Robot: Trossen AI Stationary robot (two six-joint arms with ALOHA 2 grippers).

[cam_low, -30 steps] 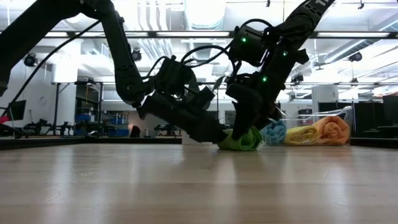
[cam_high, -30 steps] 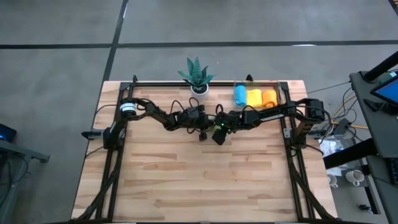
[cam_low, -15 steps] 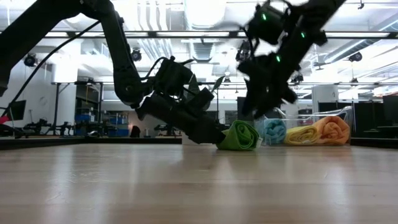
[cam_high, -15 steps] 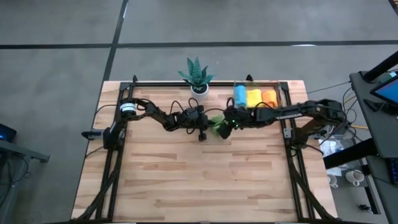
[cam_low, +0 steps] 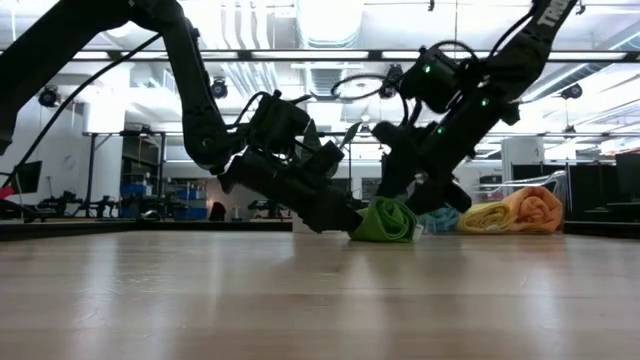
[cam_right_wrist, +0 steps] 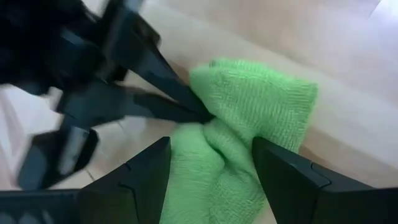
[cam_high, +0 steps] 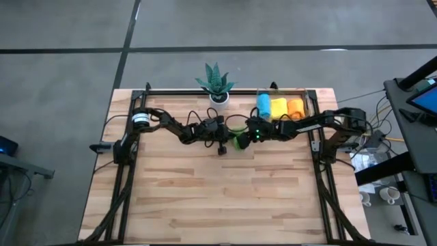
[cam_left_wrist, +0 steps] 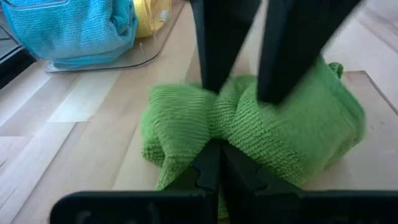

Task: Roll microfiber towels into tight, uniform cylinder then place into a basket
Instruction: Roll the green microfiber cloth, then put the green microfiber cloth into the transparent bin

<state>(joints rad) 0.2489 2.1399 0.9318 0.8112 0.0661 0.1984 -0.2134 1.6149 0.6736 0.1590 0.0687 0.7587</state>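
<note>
Green microfiber towel (cam_left_wrist: 249,134), rolled, lies on the table (cam_high: 225,198) near its rear centre, just beside the clear basket (cam_high: 307,102). Left gripper (cam_left_wrist: 214,163) has its jaws pressed together, pinching the middle of the roll. Right gripper (cam_right_wrist: 208,152) sits over the same roll from the opposite side, fingers (cam_right_wrist: 140,177) spread wide to either side of the cloth. The basket holds three rolled towels: light blue (cam_high: 263,104), yellow (cam_high: 278,106) and orange (cam_high: 294,106). A potted plant (cam_high: 216,83) stands at the rear edge.
</note>
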